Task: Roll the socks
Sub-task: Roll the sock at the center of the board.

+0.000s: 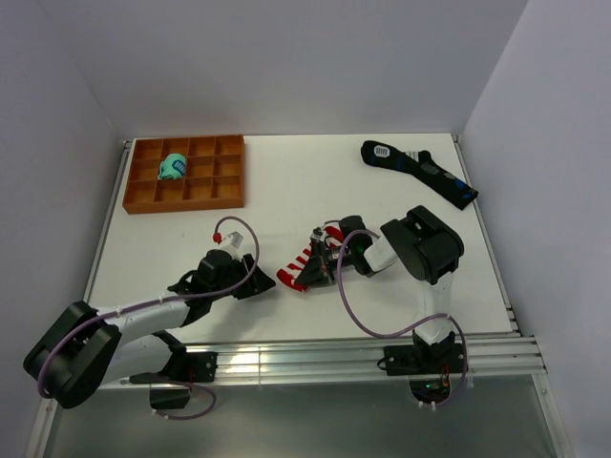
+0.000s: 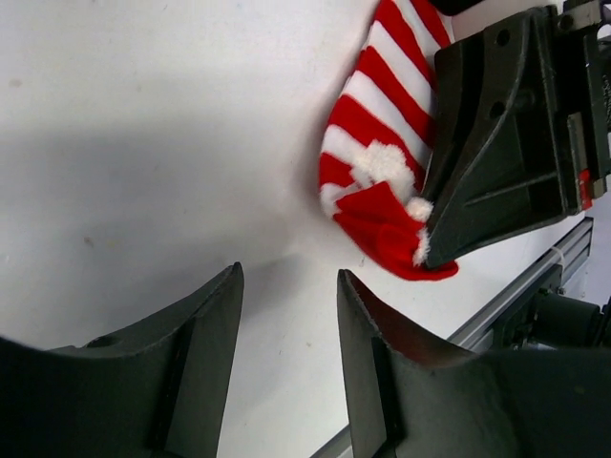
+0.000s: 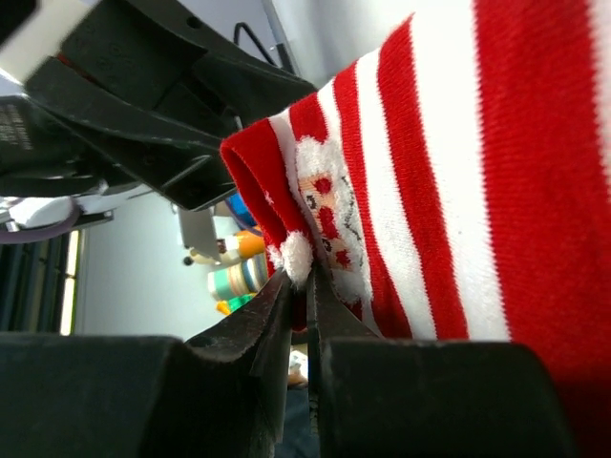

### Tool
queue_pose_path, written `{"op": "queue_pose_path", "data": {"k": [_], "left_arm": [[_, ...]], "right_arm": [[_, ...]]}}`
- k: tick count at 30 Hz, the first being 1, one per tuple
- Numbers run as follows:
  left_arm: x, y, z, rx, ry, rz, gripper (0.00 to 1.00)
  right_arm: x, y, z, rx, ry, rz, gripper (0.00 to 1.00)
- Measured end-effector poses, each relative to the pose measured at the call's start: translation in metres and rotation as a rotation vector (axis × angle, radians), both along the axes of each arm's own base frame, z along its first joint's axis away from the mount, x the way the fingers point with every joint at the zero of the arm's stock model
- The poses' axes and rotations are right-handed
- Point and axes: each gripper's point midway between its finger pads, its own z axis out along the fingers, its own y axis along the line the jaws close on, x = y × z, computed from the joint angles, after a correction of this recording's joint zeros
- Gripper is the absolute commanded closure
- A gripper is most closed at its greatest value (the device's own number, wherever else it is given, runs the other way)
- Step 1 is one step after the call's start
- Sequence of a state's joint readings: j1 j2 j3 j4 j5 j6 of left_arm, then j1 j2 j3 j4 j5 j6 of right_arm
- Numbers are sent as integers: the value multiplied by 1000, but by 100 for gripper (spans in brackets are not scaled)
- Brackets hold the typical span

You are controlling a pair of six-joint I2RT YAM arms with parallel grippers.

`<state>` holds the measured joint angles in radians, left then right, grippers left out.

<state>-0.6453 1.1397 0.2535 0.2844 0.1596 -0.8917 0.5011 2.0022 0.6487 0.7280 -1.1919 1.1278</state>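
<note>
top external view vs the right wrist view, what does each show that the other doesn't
Only the top view: the orange tray holding a teal sock bundle, and the black sock at the table's far right. Only the right wrist view: a Santa face on the striped sock near its red end, and the jaws pinched shut on the fabric edge. Both: the striped sock held by the right claw.

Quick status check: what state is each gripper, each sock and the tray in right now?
striped socks: unrolled, one red end pinched.
right gripper: shut on striped socks.
left gripper: open, empty, beside striped socks.
teal sock bundle: rolled, in orange tray.
black sock: lying flat, untouched.
</note>
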Motion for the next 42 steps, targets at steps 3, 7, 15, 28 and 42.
{"op": "queue_pose_path", "data": {"k": [3, 7, 15, 28, 42], "left_arm": [[6, -6, 4, 9, -9, -10, 50], [13, -15, 11, 12, -30, -18, 50], [19, -24, 8, 56, -27, -30, 47], [42, -26, 24, 129, -8, 36, 43], [67, -36, 18, 245, 61, 53, 42]], "right_arm": [[2, -1, -6, -27, -33, -3, 97], [10, -1, -13, -91, -59, -22, 97], [17, -4, -22, -162, -99, -16, 97], [29, -27, -27, -455, -284, -89, 65], [19, -23, -20, -595, -512, -52, 58]]}}
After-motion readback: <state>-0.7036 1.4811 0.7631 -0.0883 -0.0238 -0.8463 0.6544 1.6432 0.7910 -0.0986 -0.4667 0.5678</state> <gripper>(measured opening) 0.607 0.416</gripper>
